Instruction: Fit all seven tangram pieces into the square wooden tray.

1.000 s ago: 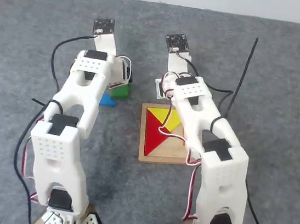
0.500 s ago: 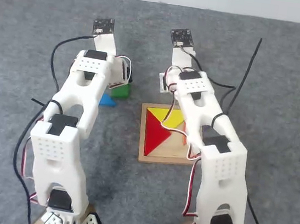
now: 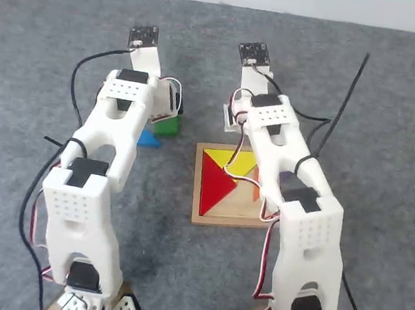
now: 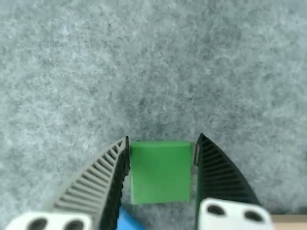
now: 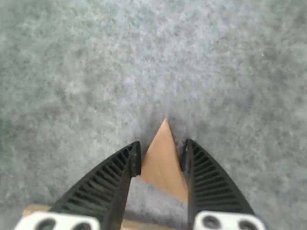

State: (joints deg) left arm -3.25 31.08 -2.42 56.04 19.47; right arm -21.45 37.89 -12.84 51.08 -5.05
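- Left gripper (image 4: 163,138): green square (image 4: 160,170) being pinched between narrowed jaws, low at mat, left of tray (image 3: 195,199).
- Blue piece (image 4: 128,221) being crowded just beside square's near corner. Risk of it being dragged along on lift.
- Right gripper (image 5: 162,141): tan triangle (image 5: 163,165) being clamped on sloping sides, just beyond tray's far edge.
- Risk: piece being squeezed out, or being caught on rim, red triangle (image 3: 215,183) or yellow triangle (image 3: 239,161) at insertion.

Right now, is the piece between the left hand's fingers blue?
No, in the left wrist view the piece that the left hand flanks on both sides is a green square.
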